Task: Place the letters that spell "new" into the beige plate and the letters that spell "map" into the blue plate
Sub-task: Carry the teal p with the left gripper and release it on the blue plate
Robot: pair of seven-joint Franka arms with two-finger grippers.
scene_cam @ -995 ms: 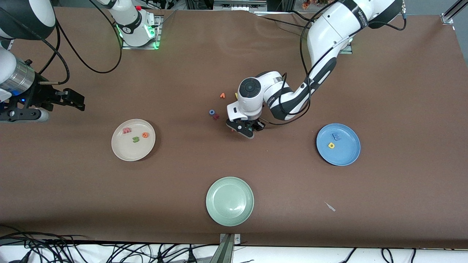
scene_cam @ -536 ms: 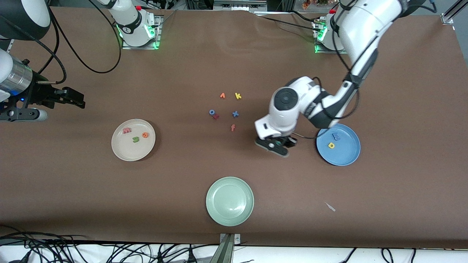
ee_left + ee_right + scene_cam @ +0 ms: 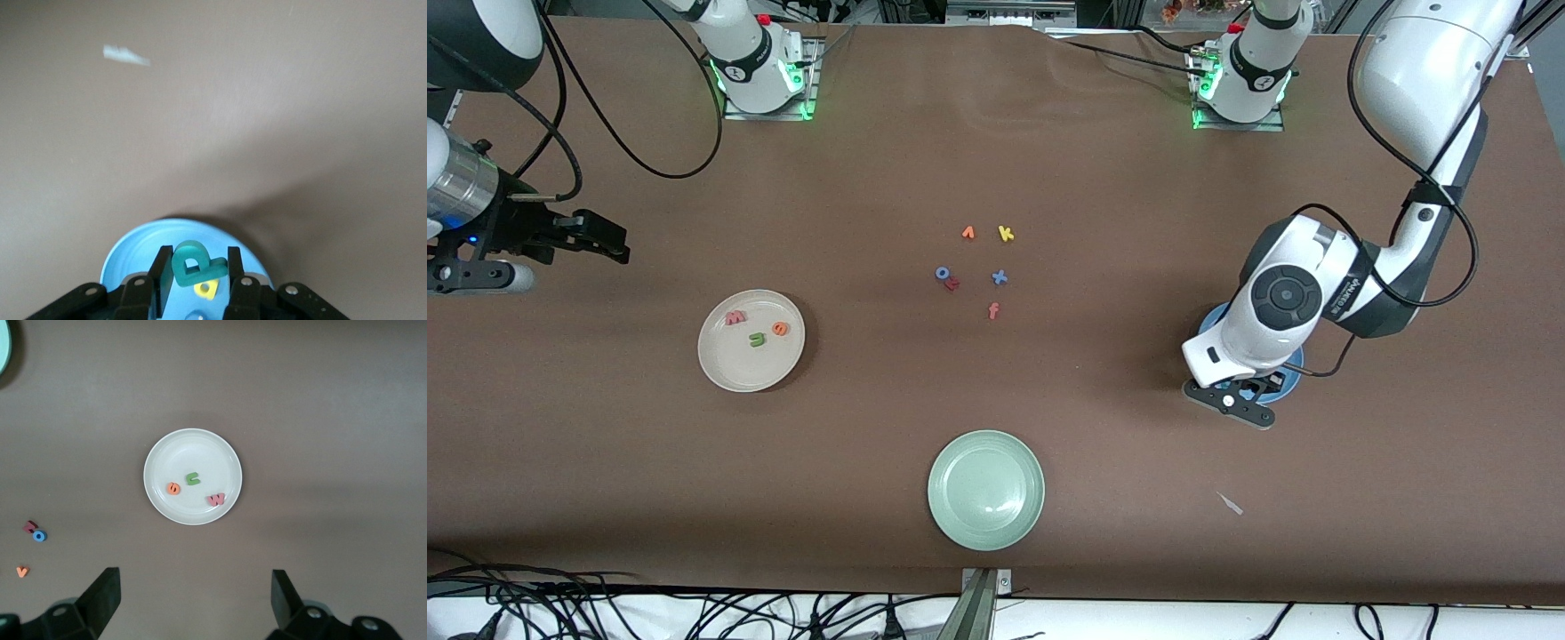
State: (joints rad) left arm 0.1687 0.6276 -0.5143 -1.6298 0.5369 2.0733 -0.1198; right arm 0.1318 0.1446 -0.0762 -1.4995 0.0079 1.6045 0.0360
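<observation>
the left hand [image 3: 196, 270] hangs over the blue plate [image 3: 133, 248] at the left arm's end of the table [image 3: 1138, 498], clenched on the teal p [image 3: 195, 264], with the yellow a [image 3: 207, 289] lying in the plate below it. the right hand [image 3: 193, 597] waits above the table with its fingers spread wide, holding nothing. the beige plate [image 3: 720, 373], toward the right arm's end, holds the pinkish-red w [image 3: 735, 317], green n [image 3: 758, 339] and orange e [image 3: 780, 329].

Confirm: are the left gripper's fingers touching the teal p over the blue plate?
Touching. The left wrist view shows the teal p pinched between the left gripper's fingers, over the blue plate, no gap on either side.
</observation>
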